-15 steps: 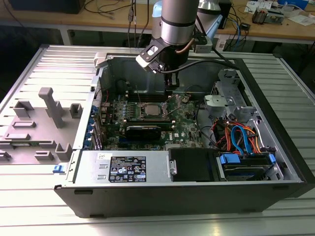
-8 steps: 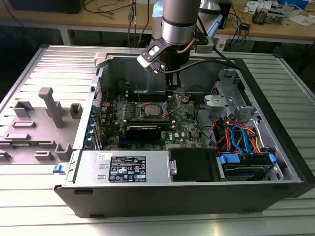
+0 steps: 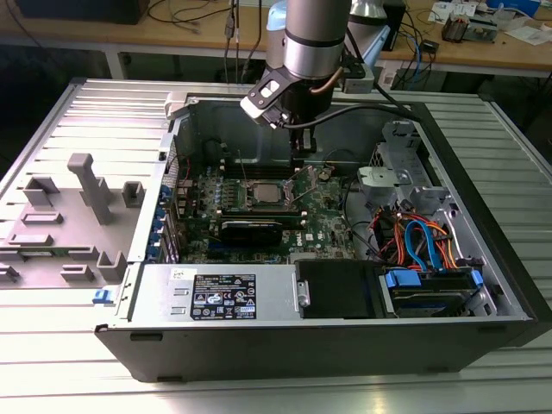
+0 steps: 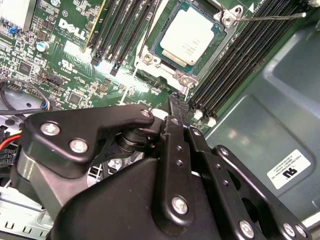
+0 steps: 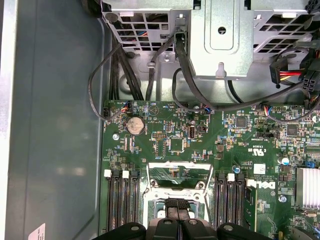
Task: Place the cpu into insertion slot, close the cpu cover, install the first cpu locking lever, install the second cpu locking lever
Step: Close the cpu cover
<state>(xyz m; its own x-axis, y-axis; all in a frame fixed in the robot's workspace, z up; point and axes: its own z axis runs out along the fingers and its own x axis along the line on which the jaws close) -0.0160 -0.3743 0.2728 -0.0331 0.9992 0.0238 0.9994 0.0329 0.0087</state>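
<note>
- Exterior view: arm enters from top centre. gripper (image 3: 300, 157) hangs inside open PC case (image 3: 285, 349), over socket area mid-frame.
- Second wrist view: cpu (image 4: 190, 36) lies flat in socket, silvery top bare, nothing over it. Thin lever rod (image 4: 270, 17) sticks out beside socket.
- First wrist view: cpu cover (image 5: 177, 164) stands raised, mobo (image 5: 175, 130) visible thru its window, just beyond fingertips (image 5: 171, 205).
- Jaws: pressed together in both wrist views, nothing seen between them.
</note>
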